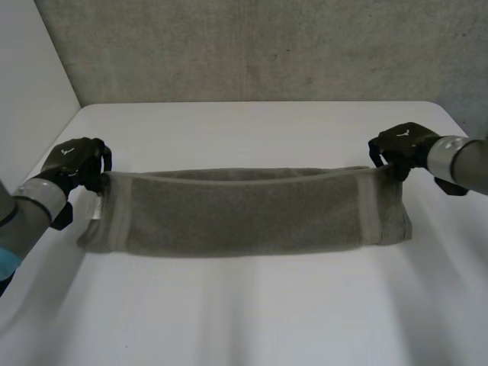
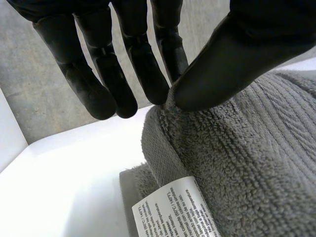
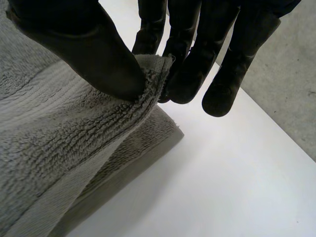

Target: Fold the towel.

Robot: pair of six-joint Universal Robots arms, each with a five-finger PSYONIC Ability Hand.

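Thumb-and-finger pinches on opposite towel (image 1: pixel 244 212) corners by left hand (image 1: pixel 76 162), right hand (image 1: pixel 402 145); label (image 2: pixel 175 210) print illegible.

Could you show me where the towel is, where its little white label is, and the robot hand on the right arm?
towel (image 1: pixel 244 212): head view, middle of the grey cloth.
label (image 2: pixel 174 211): left wrist view, centre of the white tag.
right robot hand (image 1: pixel 402 143): head view, back of the hand.

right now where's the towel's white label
In the left wrist view, the label sits on the towel at its left end, beside the left hand pinching that end.
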